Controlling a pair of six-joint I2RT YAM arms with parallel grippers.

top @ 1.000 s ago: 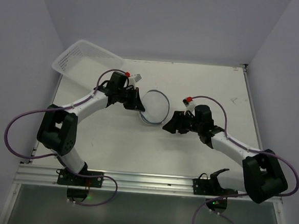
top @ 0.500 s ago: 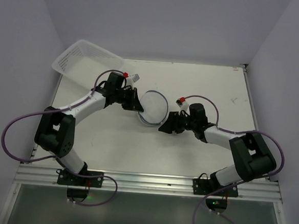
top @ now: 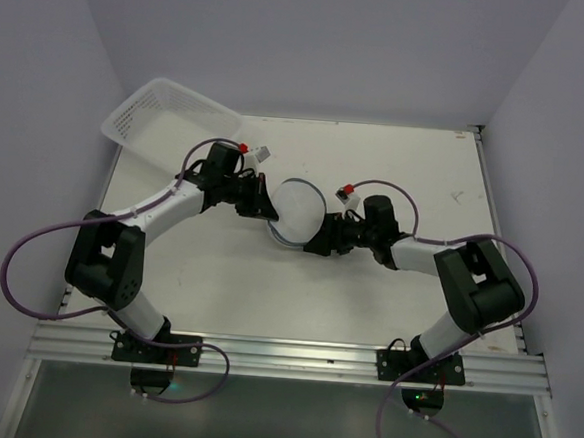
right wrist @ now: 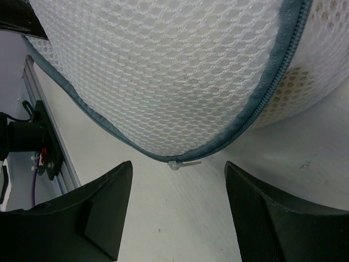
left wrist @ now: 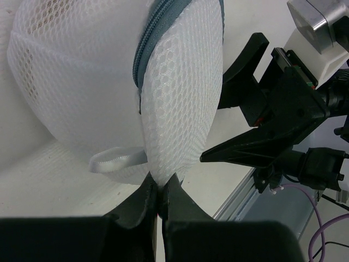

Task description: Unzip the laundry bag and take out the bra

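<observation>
The laundry bag (top: 299,208) is a round white mesh pod with a grey-blue zipper rim, tilted up at the table's middle. My left gripper (top: 270,209) is shut on the mesh at its left edge, seen pinched in the left wrist view (left wrist: 161,192), beside a white ribbon loop (left wrist: 117,160). My right gripper (top: 315,244) is open at the bag's lower right; in the right wrist view (right wrist: 179,177) its fingers straddle the small white zipper pull (right wrist: 182,163) just below the zipper rim (right wrist: 262,106), without touching it. The bra is hidden.
A white plastic lattice basket (top: 171,116) sits tilted at the back left corner. The aluminium rail (top: 282,356) runs along the near edge. Grey walls close in the left, right and back.
My right gripper has moved left up to the bag's lower right edge. The left gripper has held the bag.
</observation>
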